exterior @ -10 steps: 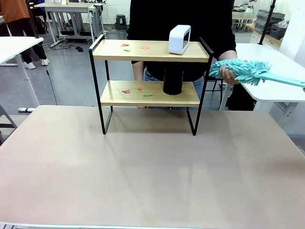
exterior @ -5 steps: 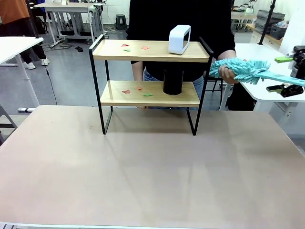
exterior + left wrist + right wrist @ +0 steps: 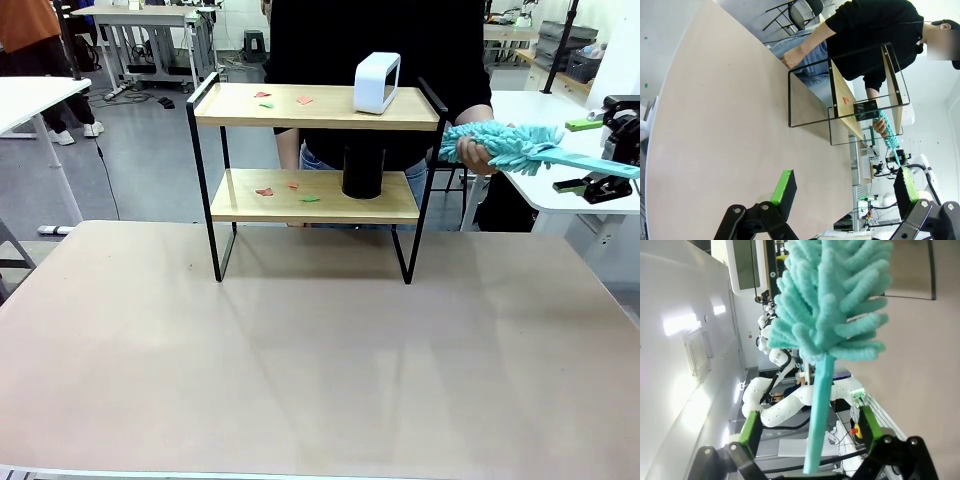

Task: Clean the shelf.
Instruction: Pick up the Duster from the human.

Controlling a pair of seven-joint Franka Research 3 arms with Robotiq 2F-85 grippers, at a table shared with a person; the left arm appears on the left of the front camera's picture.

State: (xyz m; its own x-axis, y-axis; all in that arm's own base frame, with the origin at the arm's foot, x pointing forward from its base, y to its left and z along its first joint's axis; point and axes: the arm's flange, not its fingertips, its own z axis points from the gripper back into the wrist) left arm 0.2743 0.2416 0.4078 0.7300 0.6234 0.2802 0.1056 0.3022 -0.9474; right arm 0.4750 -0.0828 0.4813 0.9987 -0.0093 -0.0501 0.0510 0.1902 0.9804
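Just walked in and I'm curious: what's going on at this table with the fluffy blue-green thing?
A person's hand holds a teal duster by its fluffy head, the handle pointing at the robot's right gripper. That gripper is open, a finger on each side of the handle, not yet closed on it. The left gripper is open and empty. The shelf has paper scraps on both boards, so cleaning has not begun.

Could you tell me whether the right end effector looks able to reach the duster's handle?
Probably yes: the right end effector is open with the duster's handle running between its fingers, and the person's hand grips the fluffy head, leaving the handle free.
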